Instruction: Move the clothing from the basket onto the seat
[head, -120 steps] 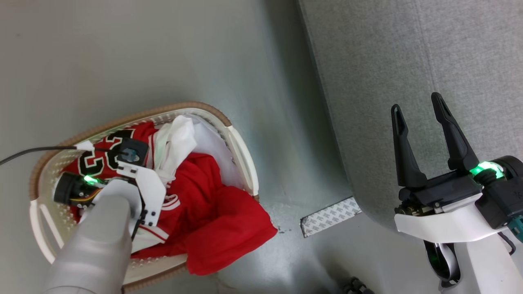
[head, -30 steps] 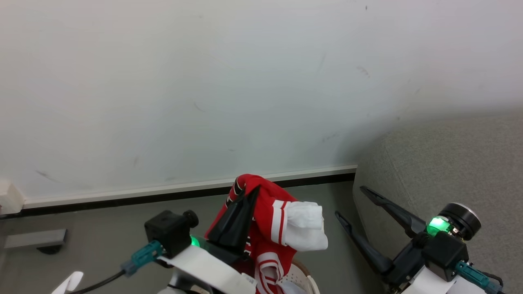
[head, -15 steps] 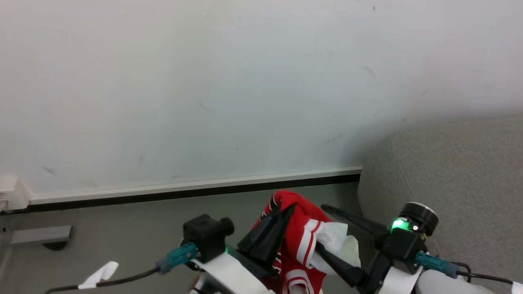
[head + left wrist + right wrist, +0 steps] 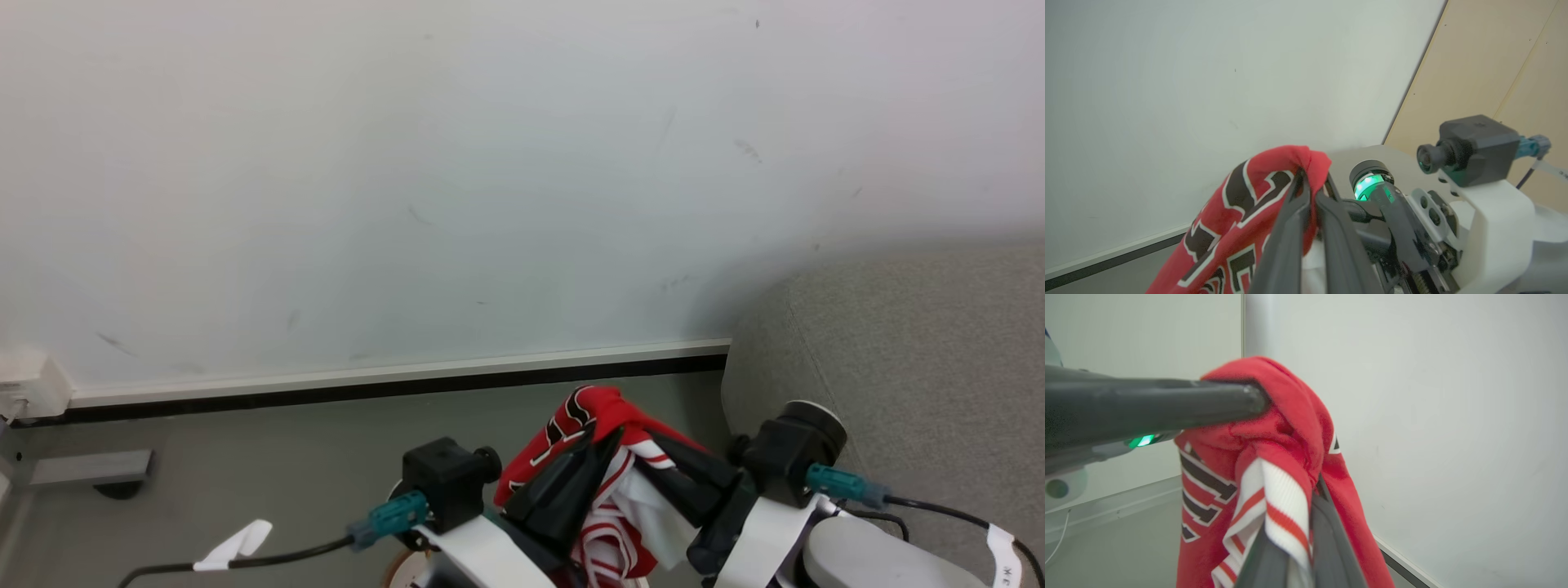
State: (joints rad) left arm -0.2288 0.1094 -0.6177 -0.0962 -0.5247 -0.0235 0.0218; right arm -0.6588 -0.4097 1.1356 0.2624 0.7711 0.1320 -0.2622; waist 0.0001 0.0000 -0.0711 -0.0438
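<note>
left end effector (image 4: 600,445) and right end effector (image 4: 661,447) are both clenching the clothing (image 4: 588,408) aloft just beside the seat (image 4: 898,367), not yet setting it down there.

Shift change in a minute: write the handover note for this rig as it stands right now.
Left gripper: shut on the clothing, pinching a red fold with black lettering.
Right gripper: shut on the same clothing, at its striped trim.
Where: the garment hangs in the air between both grippers, in front of the wall; the seat is to the right, apart from it.
Done: one garment lifted.
Left: carry it over the seat and release. Whether more clothing waits below cannot be told.
</note>
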